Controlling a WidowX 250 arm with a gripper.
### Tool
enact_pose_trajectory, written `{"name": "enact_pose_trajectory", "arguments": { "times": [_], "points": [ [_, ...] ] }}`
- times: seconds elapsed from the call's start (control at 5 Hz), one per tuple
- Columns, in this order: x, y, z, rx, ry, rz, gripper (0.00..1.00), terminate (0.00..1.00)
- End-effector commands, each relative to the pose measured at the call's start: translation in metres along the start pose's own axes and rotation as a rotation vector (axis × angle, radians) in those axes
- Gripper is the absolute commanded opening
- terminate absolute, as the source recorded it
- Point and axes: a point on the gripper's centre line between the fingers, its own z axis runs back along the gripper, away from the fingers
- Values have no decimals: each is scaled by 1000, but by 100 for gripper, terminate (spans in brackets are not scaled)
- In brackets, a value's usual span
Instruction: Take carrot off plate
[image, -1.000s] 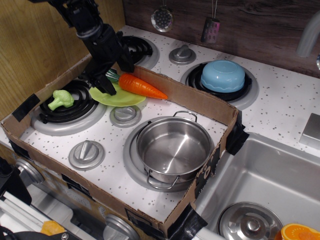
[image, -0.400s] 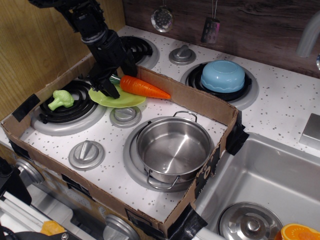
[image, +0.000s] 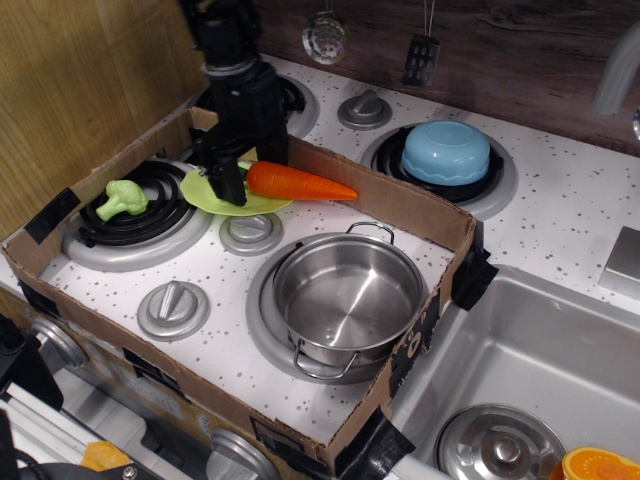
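Observation:
The orange carrot (image: 300, 183) lies tilted with its thick green-stem end over the lime-green plate (image: 264, 204) and its pointed tip reaching right, past the plate's rim, close to the cardboard wall. My black gripper (image: 240, 168) comes down from above at the carrot's stem end and is shut on it. The stem is mostly hidden behind the fingers. The plate sits on the stove top between the back left burner and a knob.
A light green broccoli toy (image: 122, 198) sits on the left burner. A steel pot (image: 348, 297) stands in front of the carrot. A low cardboard wall (image: 400, 205) rings the stove. A light blue bowl (image: 446, 150) is upside down at the back right. The sink (image: 545, 340) is on the right.
The gripper has shifted right and turned more upright, and the carrot has moved right with it, so its tip now reaches further past the plate's rim.

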Motion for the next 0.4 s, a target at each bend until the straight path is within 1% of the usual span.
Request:
{"name": "enact_pose_trajectory", "arguments": {
  "times": [0.0, 0.2],
  "points": [
    [2, -10, 4, 30, 23, 60, 0, 0],
    [3, -17, 9, 100, 54, 70, 0, 0]
  ]
}}
